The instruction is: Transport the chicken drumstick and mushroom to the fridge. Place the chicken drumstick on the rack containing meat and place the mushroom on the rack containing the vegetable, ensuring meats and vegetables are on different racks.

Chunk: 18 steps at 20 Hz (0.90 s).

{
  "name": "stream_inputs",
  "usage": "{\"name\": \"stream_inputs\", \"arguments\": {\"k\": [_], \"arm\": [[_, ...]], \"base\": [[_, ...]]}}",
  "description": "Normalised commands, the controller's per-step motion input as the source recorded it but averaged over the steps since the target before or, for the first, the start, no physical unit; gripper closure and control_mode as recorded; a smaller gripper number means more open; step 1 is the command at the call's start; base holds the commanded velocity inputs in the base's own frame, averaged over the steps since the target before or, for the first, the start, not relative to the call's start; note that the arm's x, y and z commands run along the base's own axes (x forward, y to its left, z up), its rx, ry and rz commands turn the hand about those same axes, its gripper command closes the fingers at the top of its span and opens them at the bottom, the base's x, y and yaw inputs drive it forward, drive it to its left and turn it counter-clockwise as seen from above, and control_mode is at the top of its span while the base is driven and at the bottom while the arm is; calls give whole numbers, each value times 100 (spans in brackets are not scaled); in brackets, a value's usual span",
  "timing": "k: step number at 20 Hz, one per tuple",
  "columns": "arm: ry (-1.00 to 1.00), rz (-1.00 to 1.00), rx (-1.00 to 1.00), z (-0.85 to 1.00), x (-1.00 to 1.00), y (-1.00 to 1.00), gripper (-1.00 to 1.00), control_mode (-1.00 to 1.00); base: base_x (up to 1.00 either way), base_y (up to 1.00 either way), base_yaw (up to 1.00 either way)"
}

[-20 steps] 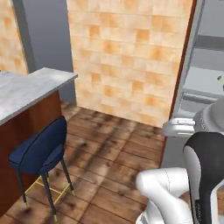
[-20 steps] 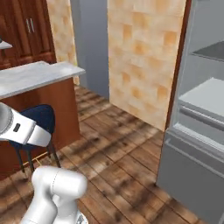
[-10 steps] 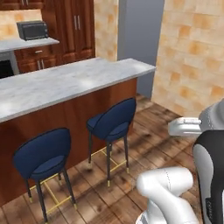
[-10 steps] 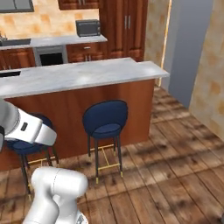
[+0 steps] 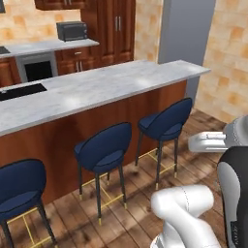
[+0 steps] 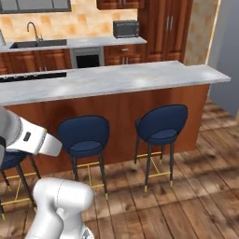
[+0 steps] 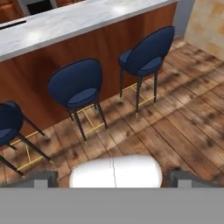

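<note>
Facing a long kitchen island (image 5: 111,87) with a pale stone top and wood front. Blue bar stools (image 6: 161,128) lined up along its near side, on plank floor (image 7: 183,122). Gripper (image 7: 113,178) hanging above that floor, near the stools; fingertips (image 7: 186,178) set far apart at the bottom of the hand view, nothing visible between them, touching nothing. Far wall: microwave (image 5: 71,30), oven (image 6: 87,59), sink faucet (image 6: 31,31) to the left. Drumstick and mushroom: location cannot be told.
</note>
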Motion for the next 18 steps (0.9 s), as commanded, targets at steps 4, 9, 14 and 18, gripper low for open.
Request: {"name": "stream_inputs", "arguments": {"k": [4,9,14,18], "arm": [[0,0,0,0,0,0,-100,100],[0,0,0,0,0,0,-100,100],[0,0,0,0,0,0,-100,100],[0,0,0,0,0,0,-100,100]], "base": [[1,100,0],[-16,100,21],[-29,100,35],[9,100,25]]}}
